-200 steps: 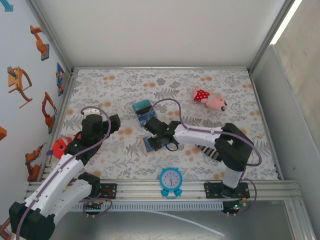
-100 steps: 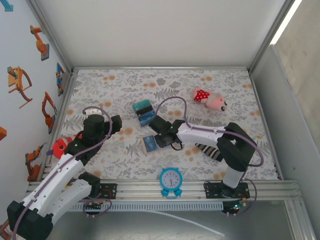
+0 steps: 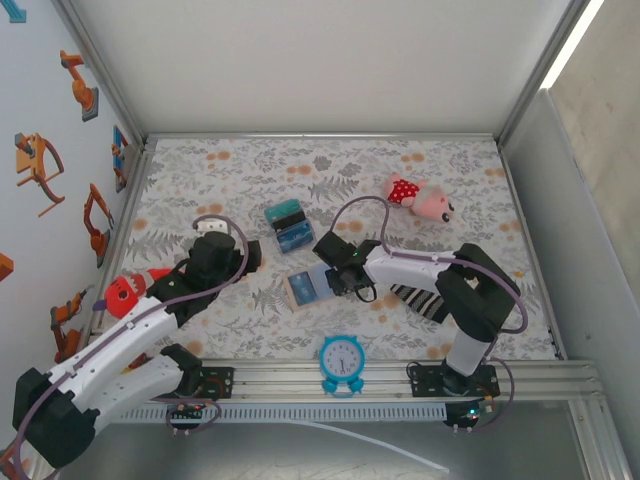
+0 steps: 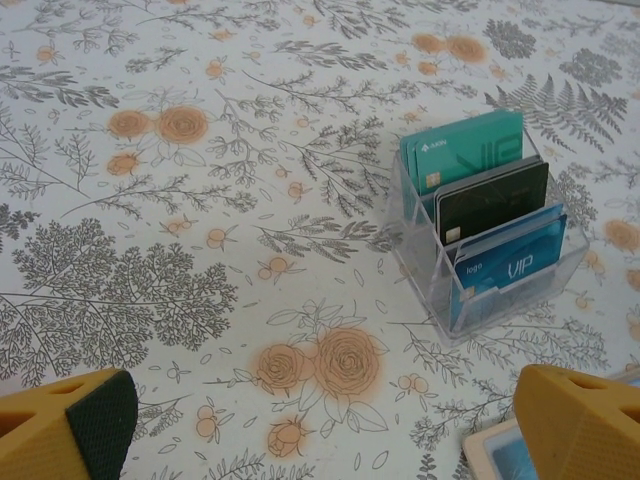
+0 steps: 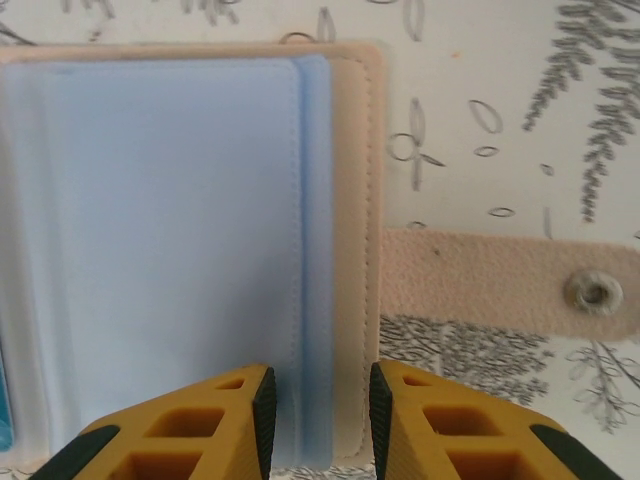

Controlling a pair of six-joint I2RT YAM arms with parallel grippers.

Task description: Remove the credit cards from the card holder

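Note:
The card holder [image 3: 303, 288], a tan wallet, lies open on the floral cloth with its pale blue inside [image 5: 170, 230] facing up. A teal sliver of a credit card [image 5: 4, 420] peeks out at its left edge. The snap strap [image 5: 500, 285] lies flat to the right. My right gripper [image 3: 335, 280] hangs over the wallet's right edge [image 5: 355, 250], jaws a narrow gap apart and gripping nothing. My left gripper [image 3: 243, 257] is wide open above bare cloth, left of the wallet, whose corner [image 4: 500, 455] shows by the left gripper's right finger [image 4: 585, 425].
A clear stand [image 3: 287, 225] holding teal, black and blue cards [image 4: 490, 210] sits just behind the wallet. A blue clock [image 3: 342, 358] stands at the front edge, a striped sock [image 3: 415, 298] under the right arm, a pink plush [image 3: 420, 198] behind it, and a red toy [image 3: 125, 290] at the left.
More of the wallet's blue inside has come into view. My right gripper has drawn back to the right. My left arm has swung right, toward the wallet.

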